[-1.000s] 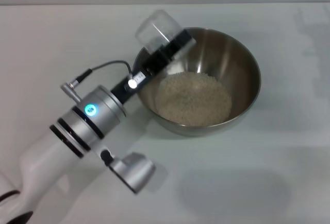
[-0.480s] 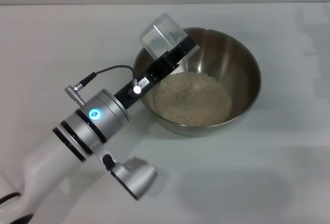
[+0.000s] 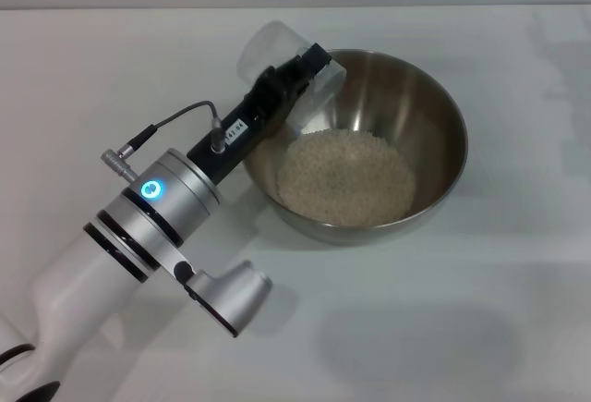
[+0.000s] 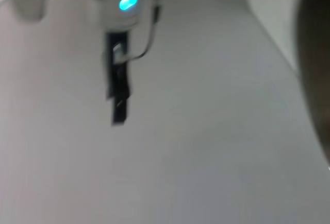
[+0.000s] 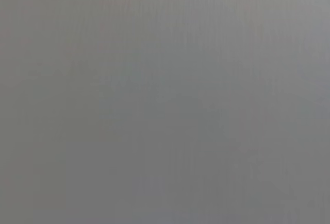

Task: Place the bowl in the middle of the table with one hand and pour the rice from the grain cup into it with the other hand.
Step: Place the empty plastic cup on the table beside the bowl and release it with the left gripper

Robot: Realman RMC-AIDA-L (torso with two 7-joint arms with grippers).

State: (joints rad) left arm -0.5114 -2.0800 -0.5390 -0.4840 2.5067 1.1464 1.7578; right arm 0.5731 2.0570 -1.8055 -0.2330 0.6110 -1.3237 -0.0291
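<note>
The steel bowl [image 3: 441, 111] stands on the white table [image 3: 462, 310] near its middle. A heap of pale rice [image 3: 346, 176] lies in its bottom. My left gripper [image 3: 297, 74] is shut on the clear grain cup [image 3: 266, 49], held tipped on its side over the bowl's far left rim. No grains show in the cup. The right gripper [image 4: 118, 98] shows only in the left wrist view, hanging above bare table under its blue ring light [image 4: 128, 1]. The right wrist view is plain grey.
My left forearm [image 3: 138, 226] crosses the table's near left part, a cable [image 3: 175, 117] looping beside it. A dark curved edge [image 4: 315, 54] in the left wrist view looks like the bowl's side. White tabletop surrounds the bowl.
My left wrist has rolled, turning the cup over the bowl's rim and shifting it slightly left. The bowl and the rice heap look the same.
</note>
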